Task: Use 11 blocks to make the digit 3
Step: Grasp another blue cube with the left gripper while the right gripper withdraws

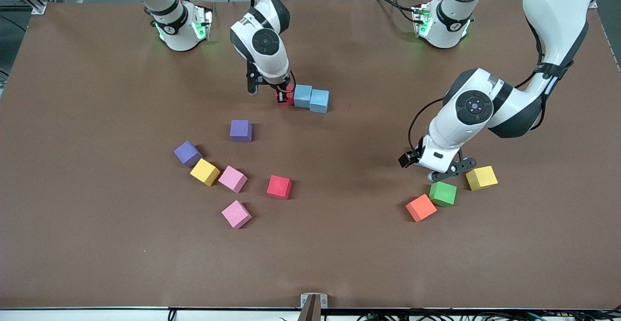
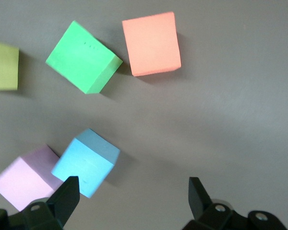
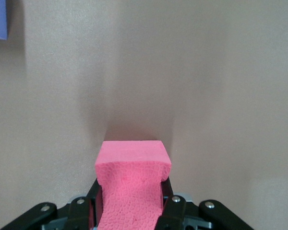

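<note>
My right gripper (image 1: 285, 94) is shut on a red block (image 1: 286, 99), squeezed between its fingers (image 3: 169, 203) in the right wrist view (image 3: 132, 165). It holds the block low, right beside a row of two light blue blocks (image 1: 311, 98) toward the robots' side of the table. My left gripper (image 1: 444, 171) hangs open over a cluster of a green block (image 1: 443, 194), an orange block (image 1: 420, 207) and a yellow block (image 1: 482, 178). The left wrist view shows that gripper (image 2: 133, 194) with nothing between its fingers. A third light blue block (image 2: 86, 163) lies beside one finger.
A paler lilac-pink cube (image 2: 21, 184) touches that light blue block. Toward the right arm's end lie two purple cubes (image 1: 240, 130) (image 1: 187, 153), a yellow block (image 1: 204, 172), two pink blocks (image 1: 232, 179) (image 1: 236, 214) and a red block (image 1: 279, 186).
</note>
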